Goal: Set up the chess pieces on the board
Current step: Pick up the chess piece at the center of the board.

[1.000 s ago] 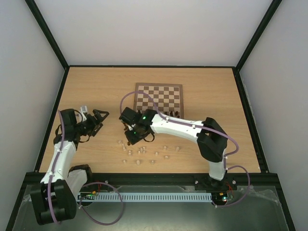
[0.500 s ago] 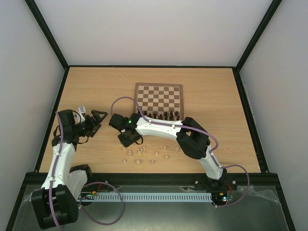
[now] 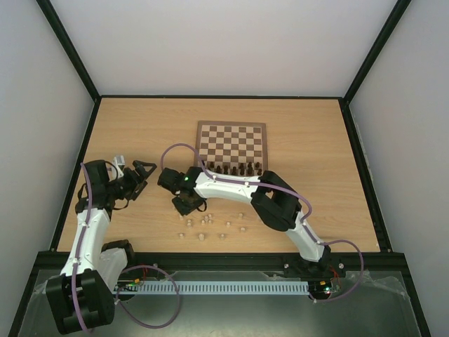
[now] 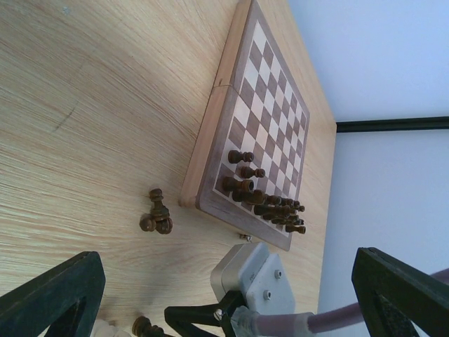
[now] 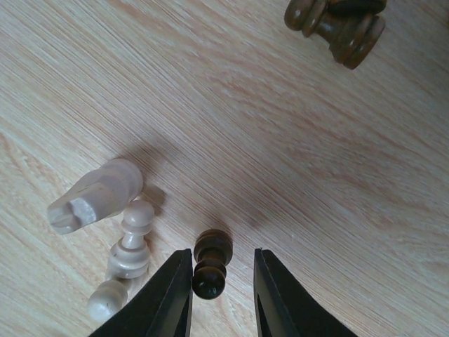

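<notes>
Chessboard (image 3: 231,140) sits toward the far middle of the light wood worktop (image 3: 316,140), with a row of dark pieces (image 3: 237,169) crowded along its near edge and the other squares bare. Pale pieces (image 3: 210,223) lie scattered on the worktop in front of the board, well apart from it. The right arm reaches across to the left of that scatter, and its claw (image 5: 222,261) points down at the wood with its fingers (image 5: 172,302) narrowly parted on either side of a small dark pawn (image 5: 210,270); a sliver of worktop shows between the pawn and the right-hand finger, so it is framed rather than pinched. Just beside that pawn lie three pale pieces: a larger one (image 5: 95,196) on its side, a pawn (image 5: 133,239) and a small rounded one (image 5: 105,300). A pair of dark pieces (image 5: 340,24) lies further off. The left claw (image 3: 139,168) hangs wide open over the left side of the worktop, holding nothing.
</notes>
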